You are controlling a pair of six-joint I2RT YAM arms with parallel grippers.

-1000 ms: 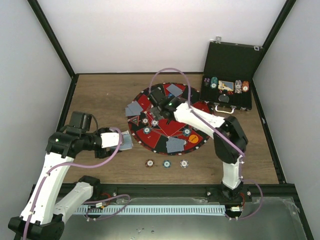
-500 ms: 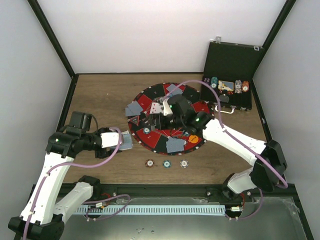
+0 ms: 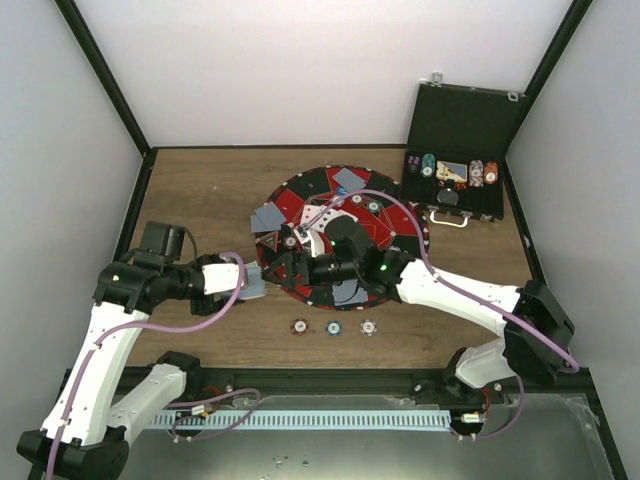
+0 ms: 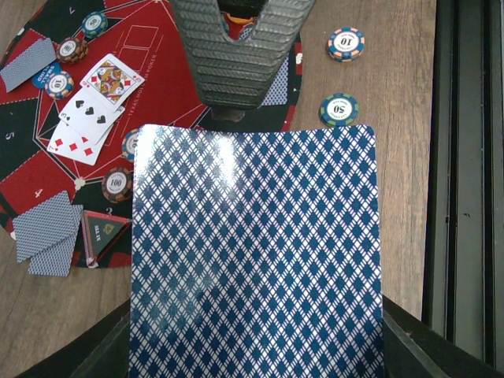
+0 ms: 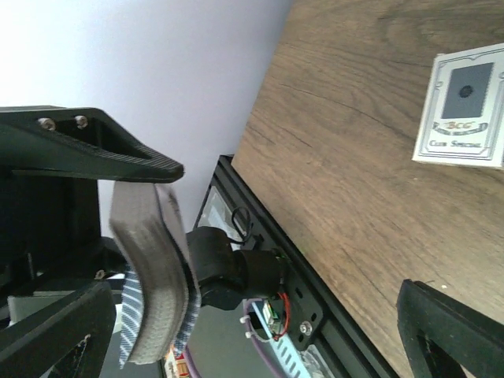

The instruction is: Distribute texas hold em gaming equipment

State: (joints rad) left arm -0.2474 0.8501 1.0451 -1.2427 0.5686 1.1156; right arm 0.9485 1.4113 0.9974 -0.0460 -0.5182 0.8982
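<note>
My left gripper (image 3: 245,283) is shut on a deck of blue diamond-backed playing cards (image 3: 254,284) at the mat's left edge; the deck (image 4: 256,260) fills the left wrist view and hides the jaws. My right gripper (image 3: 277,267) is open and empty, its grey ridged fingers (image 4: 209,55) spread just beyond the deck's far edge. Face-down card pairs (image 3: 268,217) (image 3: 349,180) (image 3: 348,292) lie on the round mat (image 3: 300,188). Face-up cards (image 4: 90,110) lie mid-mat among chips. Three chips (image 3: 333,327) sit in a row on the wood in front.
The black hinged case (image 3: 460,150) stands open at the back right with chips in its tray. My right forearm lies low across the front of the mat. A white card (image 5: 463,106) box lies on bare wood. The black frame rail (image 4: 465,189) runs along the table's near edge.
My right arm has swung from the mat's back centre down and left across it, bringing its gripper up to the deck. The left arm and deck have not moved.
</note>
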